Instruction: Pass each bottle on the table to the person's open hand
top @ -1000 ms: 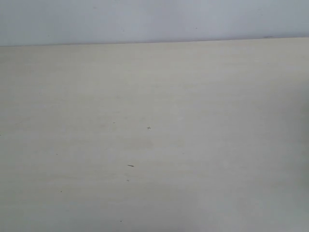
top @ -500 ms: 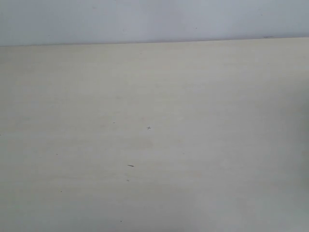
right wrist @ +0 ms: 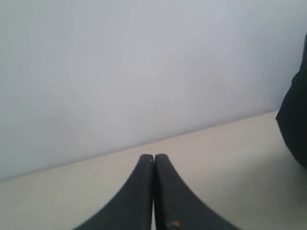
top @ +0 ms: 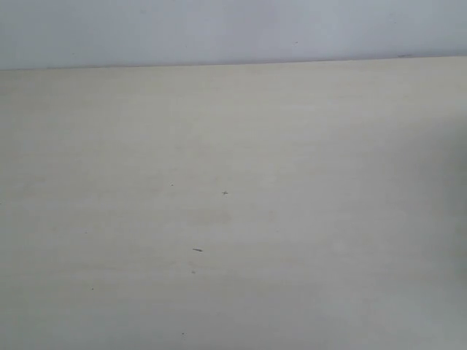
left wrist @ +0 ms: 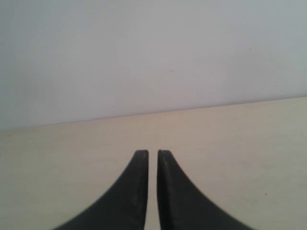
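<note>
No bottles show in any view, and the person's open hand is out of view. The pale beige table [top: 233,219] fills the exterior view, bare but for a few tiny dark specks; neither arm appears there. In the left wrist view my left gripper [left wrist: 153,152] hovers over the table [left wrist: 240,134], its black fingers shut to a thin slit with nothing between them. My right gripper [right wrist: 154,156] is shut, its fingers pressed together and empty, above the table [right wrist: 230,153].
A plain pale wall [top: 233,29] runs behind the table's far edge. A dark, blurred shape [right wrist: 295,124] stands at the edge of the right wrist view; what it is cannot be told.
</note>
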